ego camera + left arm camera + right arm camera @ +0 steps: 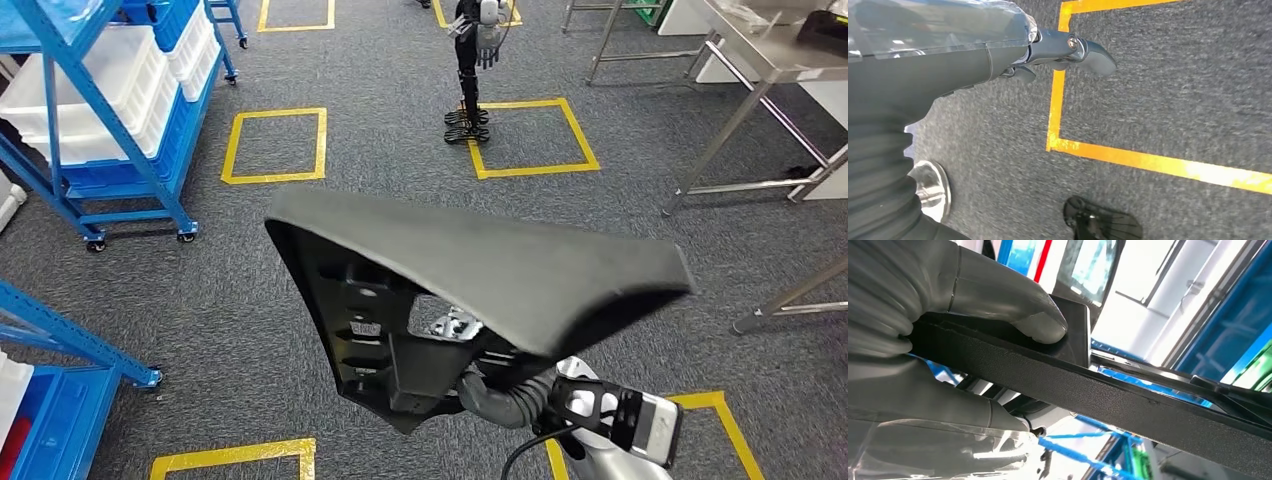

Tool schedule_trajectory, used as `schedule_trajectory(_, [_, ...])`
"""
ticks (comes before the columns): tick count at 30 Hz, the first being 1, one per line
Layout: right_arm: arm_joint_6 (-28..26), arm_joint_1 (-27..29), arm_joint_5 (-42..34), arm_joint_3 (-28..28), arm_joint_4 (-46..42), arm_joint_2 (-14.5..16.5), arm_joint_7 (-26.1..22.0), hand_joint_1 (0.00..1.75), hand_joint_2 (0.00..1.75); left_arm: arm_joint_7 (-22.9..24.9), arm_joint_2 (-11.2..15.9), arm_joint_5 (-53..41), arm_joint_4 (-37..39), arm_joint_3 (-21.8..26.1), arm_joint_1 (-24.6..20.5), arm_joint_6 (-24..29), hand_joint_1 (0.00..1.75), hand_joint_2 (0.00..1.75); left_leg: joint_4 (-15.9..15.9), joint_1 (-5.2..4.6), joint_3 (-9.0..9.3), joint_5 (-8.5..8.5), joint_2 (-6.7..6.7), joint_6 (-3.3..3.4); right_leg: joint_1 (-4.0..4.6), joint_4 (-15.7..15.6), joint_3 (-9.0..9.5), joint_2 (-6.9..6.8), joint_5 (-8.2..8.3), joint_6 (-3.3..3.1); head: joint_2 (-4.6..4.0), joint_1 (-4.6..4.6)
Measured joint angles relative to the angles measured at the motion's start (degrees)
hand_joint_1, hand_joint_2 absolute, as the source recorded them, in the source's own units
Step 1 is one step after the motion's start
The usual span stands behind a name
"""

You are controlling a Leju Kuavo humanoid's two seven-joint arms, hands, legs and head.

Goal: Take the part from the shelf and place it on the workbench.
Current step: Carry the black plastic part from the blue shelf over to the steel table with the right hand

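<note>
A large black moulded plastic part (480, 270), with a smooth curved face on top and ribbed brackets beneath, hangs over the grey carpet in the head view. My right hand (500, 395) grips it from below at its near edge. In the right wrist view the grey thumb and fingers (1013, 310) clamp the part's dark textured rim (1128, 395). My left hand (998, 55) hangs beside my body above the floor, holding nothing, its thumb sticking out. The steel workbench (770, 60) stands at the far right. The blue shelf (60, 120) with white bins is at the far left.
Yellow tape squares (275, 145) mark the carpet. A black stand carrying a spare robot hand (470, 80) stands straight ahead. A second blue rack (60, 340) is at the near left. Steel table legs (790, 300) reach in from the right.
</note>
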Motion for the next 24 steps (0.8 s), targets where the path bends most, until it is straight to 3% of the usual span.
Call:
schedule_trajectory(1, [-0.08,-1.31,-0.22,0.4,1.32,0.58,0.29,1.75,1.75,0.03,-0.03,-0.23,0.0,0.06,-0.01,-0.16,0.0,1.75,0.07,-0.01,0.0,-0.09,0.66,-0.09,-0.1,-0.78,0.41,-0.26,1.09,0.03,0.0,-0.01])
schedule_trajectory(2, [-0.19,-2.57,-0.45,0.7,2.42,1.1,0.63,1.75,1.75,0.08,-0.08,-0.5,0.0,0.11,-0.09,-0.4,0.0,1.75,0.15,-0.01,0.07,-0.23,1.27,-0.23,-0.14,-3.69,1.92,-0.71,2.94,-0.03,0.0,-0.01])
schedule_trajectory(4, [-0.54,-4.63,-0.76,1.04,3.84,1.98,1.33,1.75,1.75,0.26,-0.2,-1.03,0.0,0.19,-0.22,-0.87,0.0,1.75,0.32,-0.16,0.33,-0.64,2.29,-0.66,0.24,-11.72,6.09,-3.12,6.01,-0.51,0.0,-0.01])
schedule_trajectory(6, [-0.89,-5.85,-0.92,1.28,4.77,2.76,1.81,1.75,1.75,0.49,-0.3,-1.45,0.0,0.2,-0.24,-1.06,0.0,1.75,0.41,-0.41,0.55,-1.03,3.17,-1.27,0.81,-15.67,7.96,-4.5,6.65,-1.2,0.0,-0.01])
schedule_trajectory(9, [-1.07,-6.66,-0.94,1.62,6.45,3.5,2.35,1.75,1.75,0.63,-0.46,-1.68,-0.01,0.2,-0.47,-1.1,0.0,1.75,0.36,-0.28,0.93,-1.53,4.34,-2.29,1.01,-16.06,7.94,-2.72,6.63,-2.11,0.0,-0.02])
schedule_trajectory(11, [-1.07,-7.32,-0.92,1.9,7.6,4.17,2.44,1.75,1.75,0.56,-0.67,-1.72,-0.02,0.21,-0.63,-1.13,0.0,1.75,2.7,0.06,0.16,-3.27,2.21,-2.88,0.73,-16.44,8.13,-1.46,6.85,-2.78,0.0,-0.02])
schedule_trajectory(13, [-1.07,-7.96,-0.95,2.23,8.74,4.99,2.46,1.75,1.75,0.52,-0.81,-1.7,-0.02,0.31,-0.53,-1.15,0.0,1.75,9.88,0.27,-3.2,-6.87,-0.91,-3.17,0.64,-16.54,8.2,-0.13,6.92,-3.21,0.0,-0.02])
schedule_trajectory(15, [-1.06,-8.12,-1.17,2.44,9.61,5.38,2.79,1.75,1.75,0.67,-0.9,-1.62,-0.02,0.51,-0.35,-1.13,0.0,1.75,17.06,0.3,-7.18,-9.08,-1.84,-3.25,0.78,-16.51,8.24,1.39,6.9,-3.35,0.0,-0.02])
schedule_trajectory(16, [-1.04,-8.1,-1.44,2.45,9.89,5.4,3.01,1.75,1.75,0.75,-0.96,-1.6,-0.02,0.62,-0.27,-1.09,0.0,1.75,17.89,0.3,-8.04,-8.47,-1.94,-3.2,0.84,-16.48,8.31,2.22,6.88,-3.35,0.0,-0.02])
schedule_trajectory(17, [-1.01,-8.09,-1.75,2.41,10.08,5.39,3.2,1.75,1.75,0.81,-1.05,-1.58,-0.02,0.73,-0.23,-1.02,0.0,1.75,16.29,0.31,-7.78,-6.69,-2.09,-3.09,0.86,-16.43,8.42,3.05,6.84,-3.3,0.0,-0.02])
schedule_trajectory(18, [-0.93,-8.07,-2.11,2.29,10.19,5.36,3.3,1.75,1.75,0.86,-1.14,-1.54,-0.02,0.82,-0.2,-0.91,0.0,1.75,12.75,0.34,-6.57,-4.16,-2.57,-2.94,0.85,-16.35,8.55,3.87,6.77,-3.2,0.0,-0.02])
schedule_trajectory(20, [-0.68,-8.06,-2.8,1.85,10.26,5.23,3.3,1.75,1.75,0.94,-1.28,-1.44,-0.02,1.01,-0.1,-0.7,0.0,1.75,4.9,0.54,-3.59,-0.34,-5.05,-2.61,0.85,-16.04,8.58,5.28,6.59,-2.84,0.0,-0.02])
schedule_trajectory(22, [-0.25,-7.96,-3.36,1.23,10.27,4.99,3.34,1.75,1.75,1.05,-1.38,-1.3,-0.02,1.29,-0.12,-0.56,0.0,1.75,1.71,0.55,-2.32,0.42,-6.65,-2.3,0.74,-15.85,8.17,6.48,6.65,-2.2,0.0,-0.02])
schedule_trajectory(24, [0.14,-7.68,-3.72,0.48,10.26,4.58,3.41,1.75,1.75,1.09,-1.46,-1.22,-0.02,1.62,-0.3,-0.44,0.0,1.75,1.43,0.46,-2.13,0.47,-5.73,-1.77,0.56,-15.94,7.81,7.67,6.88,-1.41,0.0,-0.02])
